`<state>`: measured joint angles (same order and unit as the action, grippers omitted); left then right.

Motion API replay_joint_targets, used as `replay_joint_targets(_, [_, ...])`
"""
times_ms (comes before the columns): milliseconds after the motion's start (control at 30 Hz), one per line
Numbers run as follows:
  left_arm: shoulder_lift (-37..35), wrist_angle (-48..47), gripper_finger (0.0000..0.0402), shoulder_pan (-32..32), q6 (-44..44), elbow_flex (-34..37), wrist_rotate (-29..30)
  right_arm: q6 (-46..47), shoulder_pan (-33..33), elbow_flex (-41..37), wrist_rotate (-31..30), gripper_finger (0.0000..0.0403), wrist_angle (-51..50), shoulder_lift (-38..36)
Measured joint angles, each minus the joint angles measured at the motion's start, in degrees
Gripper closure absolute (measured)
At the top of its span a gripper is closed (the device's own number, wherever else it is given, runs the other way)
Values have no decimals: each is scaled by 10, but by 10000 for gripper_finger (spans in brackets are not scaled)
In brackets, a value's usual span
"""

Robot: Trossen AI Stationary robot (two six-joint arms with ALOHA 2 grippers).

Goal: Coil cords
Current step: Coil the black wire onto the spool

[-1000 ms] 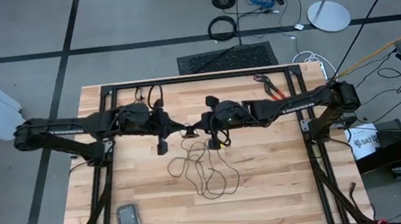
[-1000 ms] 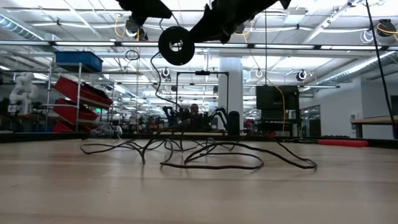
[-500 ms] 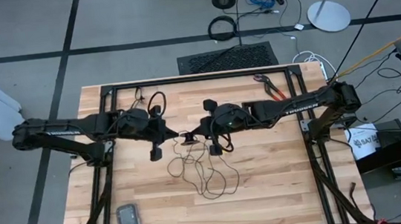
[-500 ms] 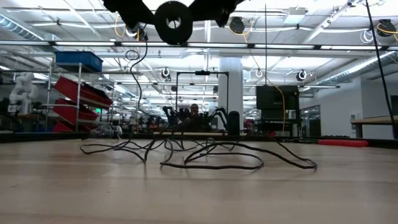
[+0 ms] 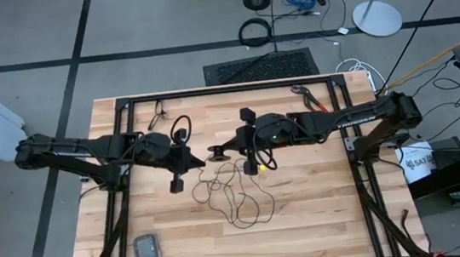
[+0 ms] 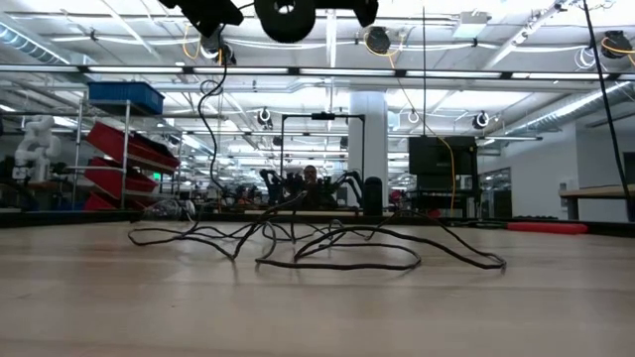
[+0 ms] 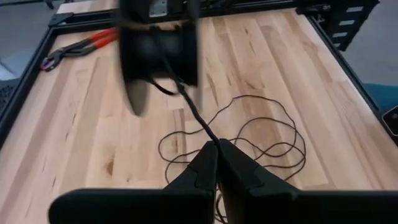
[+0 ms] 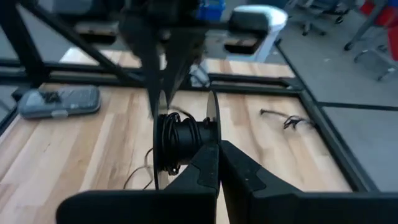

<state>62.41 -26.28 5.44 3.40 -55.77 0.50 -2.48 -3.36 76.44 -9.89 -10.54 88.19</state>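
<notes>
The thin black flexible cord [image 5: 236, 198] lies mostly as a loose tangle on the pale wooden tabletop [image 5: 307, 206], below and just ahead of both my grippers. One strand rises from that tangle to my left gripper [image 7: 216, 148], whose fingers are pressed together on it. From there it runs on to the small black spool [image 8: 180, 140] held up between my two arms. A few turns of cord are already wound on the spool's hub.

My right gripper [image 8: 217, 149] has its fingers together, clamped on the spool's near flange, as best I can judge from my wrist view. It holds the spool in the air, level with my left gripper and just beside it.

Compared with a second ago, my left arm has swung the strand round the spool. The raised cord now hangs from a higher point in the low view, and the spool has drifted up toward that view's top edge. The tangle on the table looks barely smaller. I judge the winding to be at an early stage, with most of the cord left to take up.

The red-handled pliers [image 5: 306, 97] lie well beyond my right arm, untouched.
</notes>
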Motion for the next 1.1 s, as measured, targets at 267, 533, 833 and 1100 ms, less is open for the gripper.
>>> replay_joint_targets(267, [0, 2, 388, 17, -2, 0, 16, 10, -10, 0, -18, 403, 5, -21])
replay_joint_targets(533, [0, -2, 388, 31, -1, 0, 15, 29, -10, 0, -19, 403, 4, -27])
replay_joint_targets(833, [1, -5, 331, 56, 0, 0, 11, 43, -9, 0, -23, 403, 2, -28])
replay_joint_targets(1100, [1, -2, 223, 72, -3, 0, 25, 44, -9, 0, -21, 403, 2, -28])
